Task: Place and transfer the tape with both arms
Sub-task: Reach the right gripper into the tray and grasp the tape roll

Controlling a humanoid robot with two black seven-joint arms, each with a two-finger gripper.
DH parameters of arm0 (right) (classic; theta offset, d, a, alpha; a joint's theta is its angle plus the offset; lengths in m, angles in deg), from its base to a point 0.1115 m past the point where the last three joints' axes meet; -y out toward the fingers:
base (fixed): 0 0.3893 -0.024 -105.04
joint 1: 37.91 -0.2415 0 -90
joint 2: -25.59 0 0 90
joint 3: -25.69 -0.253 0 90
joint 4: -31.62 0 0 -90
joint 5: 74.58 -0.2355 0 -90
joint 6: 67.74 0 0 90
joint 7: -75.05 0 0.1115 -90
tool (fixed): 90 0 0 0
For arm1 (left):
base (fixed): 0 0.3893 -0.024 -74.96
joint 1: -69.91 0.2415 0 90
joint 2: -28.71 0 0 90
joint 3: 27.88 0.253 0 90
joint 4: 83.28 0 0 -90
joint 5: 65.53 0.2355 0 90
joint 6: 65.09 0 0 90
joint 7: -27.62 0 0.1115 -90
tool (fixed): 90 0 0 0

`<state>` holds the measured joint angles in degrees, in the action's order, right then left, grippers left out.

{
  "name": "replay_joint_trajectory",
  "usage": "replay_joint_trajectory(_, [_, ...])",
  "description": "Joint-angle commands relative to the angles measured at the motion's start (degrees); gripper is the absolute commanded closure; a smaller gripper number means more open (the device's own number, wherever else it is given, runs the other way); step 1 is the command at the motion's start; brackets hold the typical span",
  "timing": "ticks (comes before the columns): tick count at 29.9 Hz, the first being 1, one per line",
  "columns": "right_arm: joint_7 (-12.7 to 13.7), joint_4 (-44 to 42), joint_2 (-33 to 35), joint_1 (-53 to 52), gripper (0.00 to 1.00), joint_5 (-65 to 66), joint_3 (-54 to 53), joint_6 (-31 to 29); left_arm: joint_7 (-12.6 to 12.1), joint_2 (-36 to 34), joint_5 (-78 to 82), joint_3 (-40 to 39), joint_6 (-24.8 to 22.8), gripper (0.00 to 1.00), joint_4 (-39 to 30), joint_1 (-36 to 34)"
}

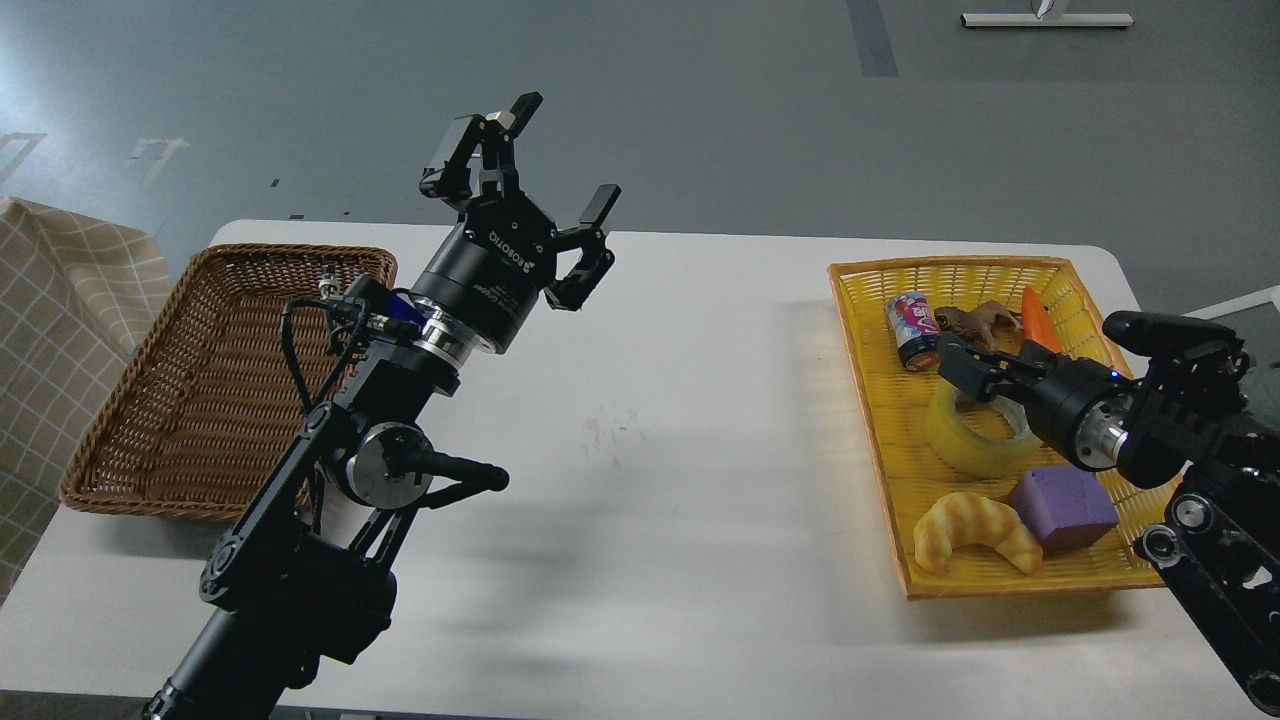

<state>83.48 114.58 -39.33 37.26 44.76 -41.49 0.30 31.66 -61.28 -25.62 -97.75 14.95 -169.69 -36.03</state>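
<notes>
The tape [968,444], a translucent yellow roll with a grey-white core, lies flat in the middle of the yellow tray [1000,268] at the right. My right gripper [962,366] comes in from the right and hovers just over the tape's far rim, covering part of its core. Its fingers stand slightly apart with nothing between them. My left gripper [558,152] is raised high over the table's back left-centre, wide open and empty, far from the tape.
The tray also holds a drinks can [912,328], a brown toy animal [975,320], an orange carrot [1035,315], a purple block [1063,505] and a croissant [975,535]. A brown wicker basket [200,380] stands at the left, and a checked cloth [60,330] beyond it.
</notes>
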Motion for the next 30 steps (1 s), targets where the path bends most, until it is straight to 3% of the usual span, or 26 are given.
replay_joint_trajectory(1, [0.0, -0.2, -0.1, 0.0, 0.16, 0.0, 0.0, 0.0, 0.0, 0.0, 0.1, 0.1, -0.1, 0.0, -0.1, -0.1])
replay_joint_trajectory(30, [0.0, -6.1, -3.2, -1.2, 0.17, 4.8, 3.6, 0.1, -0.2, 0.0, 0.2, 0.4, 0.5, 0.0, -0.3, 1.3])
